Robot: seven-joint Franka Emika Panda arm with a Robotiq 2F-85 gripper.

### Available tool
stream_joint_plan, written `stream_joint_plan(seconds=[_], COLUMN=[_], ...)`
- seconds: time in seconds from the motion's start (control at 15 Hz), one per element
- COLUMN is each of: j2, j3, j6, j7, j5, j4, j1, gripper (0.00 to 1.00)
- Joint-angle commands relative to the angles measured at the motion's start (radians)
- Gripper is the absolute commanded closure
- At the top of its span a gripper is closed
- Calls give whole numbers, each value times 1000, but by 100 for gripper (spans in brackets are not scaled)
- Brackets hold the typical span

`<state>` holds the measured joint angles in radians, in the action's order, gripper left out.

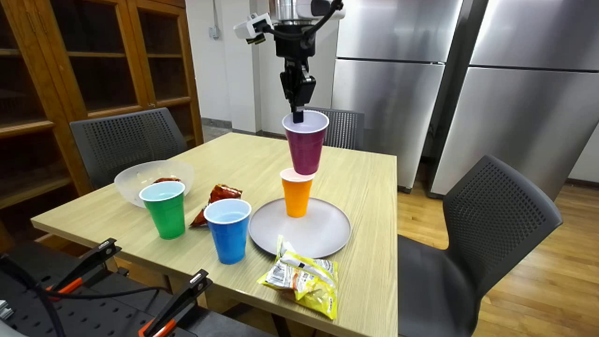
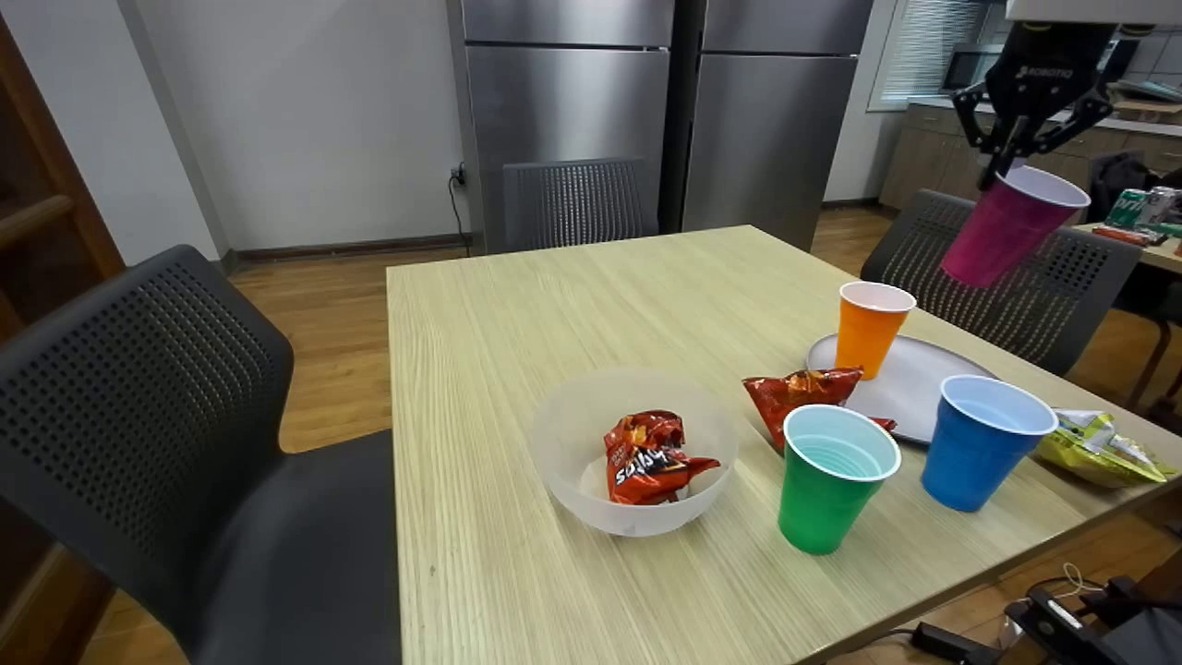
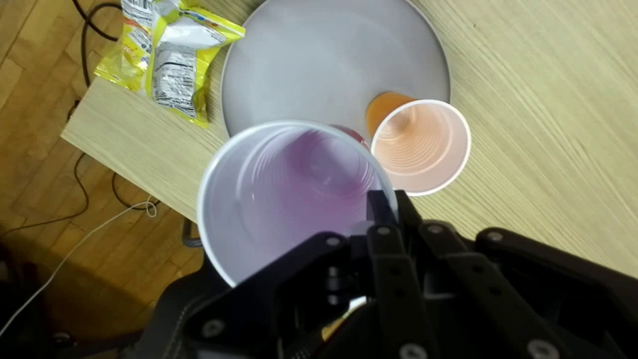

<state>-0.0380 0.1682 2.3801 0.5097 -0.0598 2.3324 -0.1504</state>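
Now, gripper (image 3: 394, 206) pinching purple cup (image 1: 306, 150) (tilted), off tbl (image 1: 365, 182), nr orange cup (image 1: 297, 199) on gray plate (image 1: 324, 230).

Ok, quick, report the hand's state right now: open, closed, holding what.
Hand: closed, holding the purple cup by its rim, up in the air.

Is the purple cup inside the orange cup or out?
Out. The end effector holds the purple plastic cup in the air, and an exterior view shows a gap between it and the orange plastic cup.
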Motion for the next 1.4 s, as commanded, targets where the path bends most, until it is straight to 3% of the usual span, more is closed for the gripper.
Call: stream_joint_plan(seconds=[0.0, 0.67, 1.33], j2=[-2, 69, 233], j3=[5, 45, 57], j6=[-37, -60, -103], j7=[64, 108, 145], j5=[-24, -8, 20], j4=[15, -22, -172], j1=[-24, -44, -27], gripper=[99, 99, 99])
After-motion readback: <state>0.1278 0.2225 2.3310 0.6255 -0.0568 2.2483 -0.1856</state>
